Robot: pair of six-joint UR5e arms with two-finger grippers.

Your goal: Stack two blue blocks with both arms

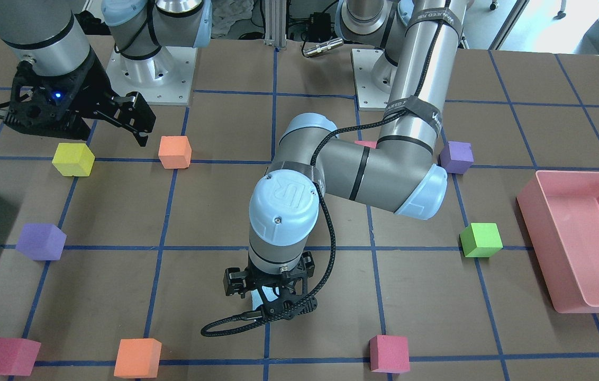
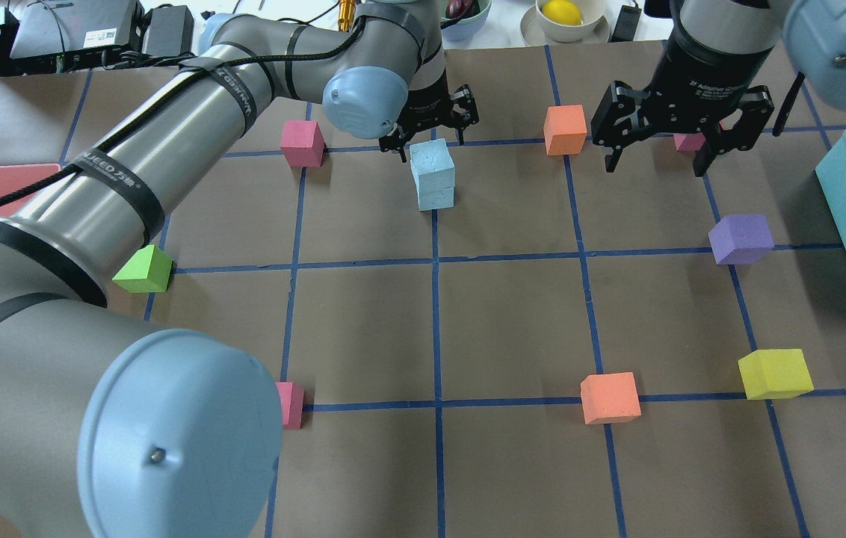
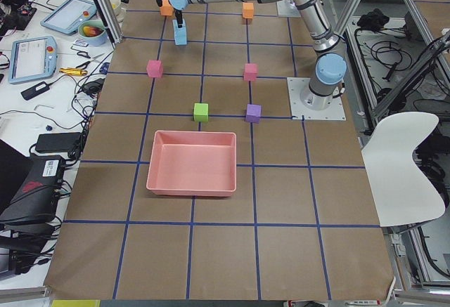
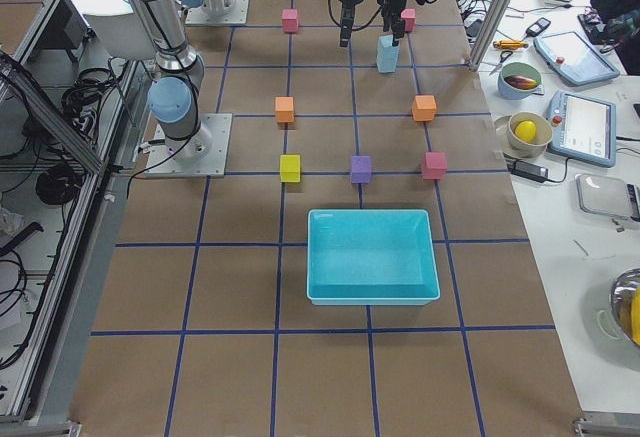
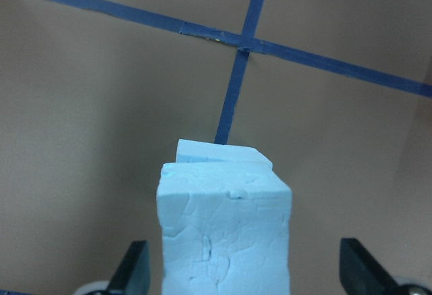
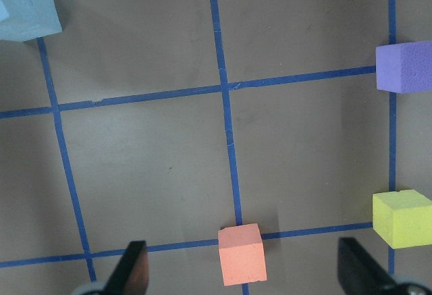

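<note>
Overhead, bottom upward: pink cubes (image 2: 302, 143), 3; orange cubes (image 2: 610, 397), 2; yellow cube (image 2: 774, 373), 1; green cube (image 2: 143, 270), 1; purple cube (image 1: 41, 241), 1; blue blocks (image 2: 432, 161), 2, stacked, upper centre. Tools: left gripper (image 2: 429, 133) spread, flanking the stack's top without touching; right gripper (image 2: 655, 161) spread, empty, upper right.

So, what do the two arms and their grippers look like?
The left arm and right arm are silver-grey tubes with pale blue joint caps, one left cap bearing a UR logo. Black straps with white lettering hold a black braided cable on the left arm. The left gripper and right gripper are black, two-fingered; the right one has white print and a blue light.
</note>
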